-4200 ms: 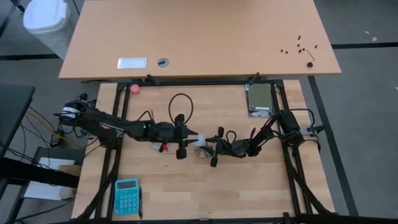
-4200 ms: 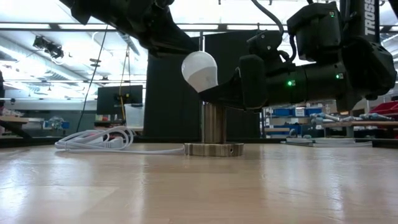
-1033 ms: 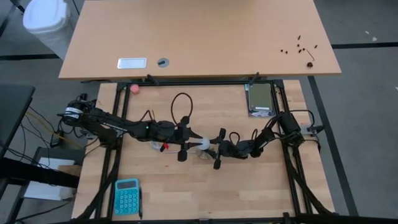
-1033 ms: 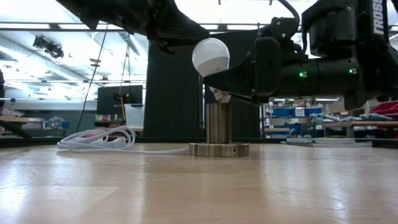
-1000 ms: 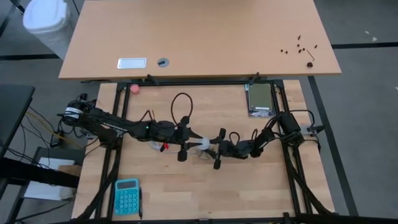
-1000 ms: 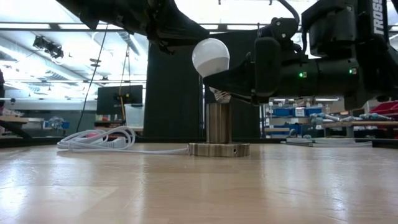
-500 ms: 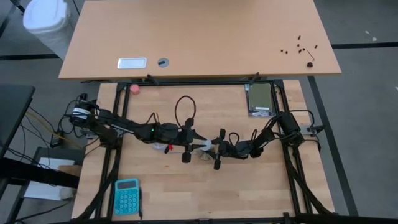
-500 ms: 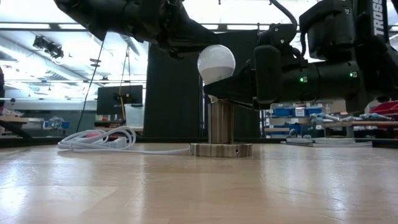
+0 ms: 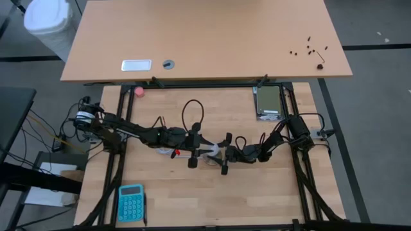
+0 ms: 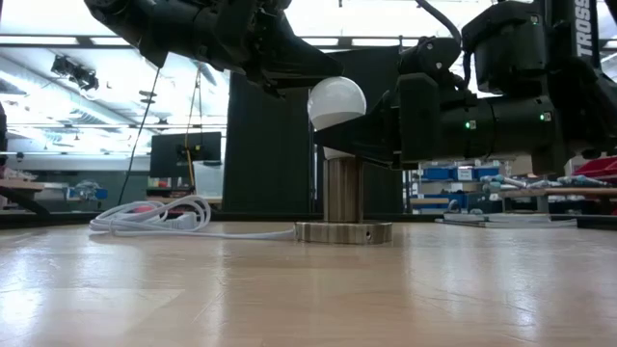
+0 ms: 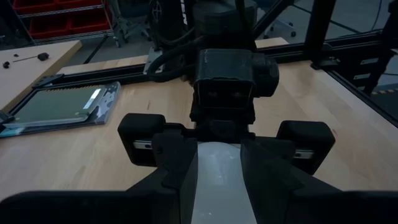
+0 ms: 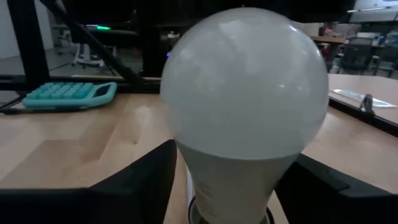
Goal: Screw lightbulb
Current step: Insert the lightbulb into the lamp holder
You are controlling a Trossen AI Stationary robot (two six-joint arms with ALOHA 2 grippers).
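On the wooden table (image 10: 193, 289), the steel socket post (image 10: 342, 193) carries the frosted white lightbulb (image 10: 336, 104) upright on top. The left gripper (image 11: 217, 168) is clamped on its globe; the right gripper (image 12: 239, 186) flanks the neck, grip unclear. Best keep the bulb plumb over the post while twisting.

The wooden table (image 9: 270, 186) carries a teal calculator (image 9: 131, 202), pink ball (image 9: 139, 91), grey tablet (image 9: 269, 102) and metal socket base (image 10: 343, 231).

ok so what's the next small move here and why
Probably re-close the right claw on the bulb's neck and twist again: the bulb stands upright on the socket, and the left claw is shut on it.
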